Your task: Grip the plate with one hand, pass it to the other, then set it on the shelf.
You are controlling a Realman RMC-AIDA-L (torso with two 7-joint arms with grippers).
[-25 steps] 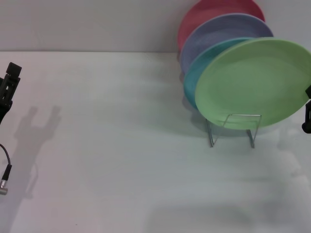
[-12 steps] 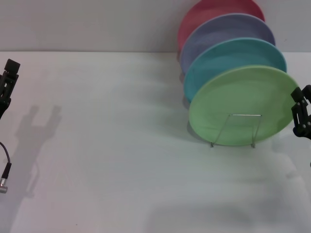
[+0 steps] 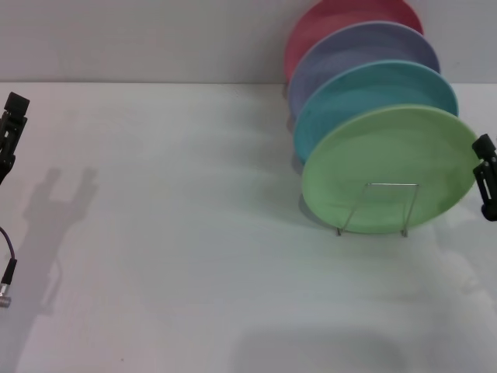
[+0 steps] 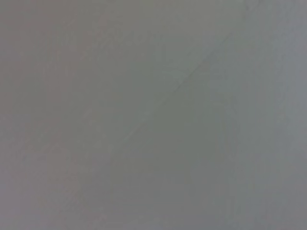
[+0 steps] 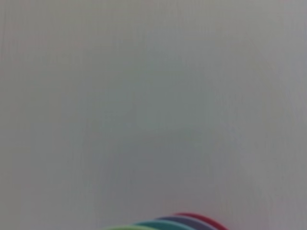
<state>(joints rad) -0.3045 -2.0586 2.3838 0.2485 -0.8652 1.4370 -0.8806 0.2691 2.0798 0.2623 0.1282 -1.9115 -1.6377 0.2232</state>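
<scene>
The light green plate (image 3: 386, 159) stands on edge in the front slot of the silver wire rack (image 3: 384, 207), leaning against the turquoise plate (image 3: 365, 89). My right gripper (image 3: 486, 179) is at the far right edge of the head view, just beside the green plate's right rim, open and holding nothing. My left gripper (image 3: 9, 132) is far off at the left edge, open and empty; its shadow shows two spread prongs. The right wrist view shows only the rims of the green, turquoise, lavender and red plates. The left wrist view shows plain grey.
Behind the turquoise plate stand a lavender plate (image 3: 353, 48) and a red plate (image 3: 330, 19) in the same rack, near the back wall. A cable with a metal plug (image 3: 6, 289) hangs at the left edge. The white table (image 3: 194, 233) spreads in front.
The green plate came down from a raised, held position into the rack's front slot. The right gripper let it go and has drawn slightly to the right. The left gripper barely moved.
</scene>
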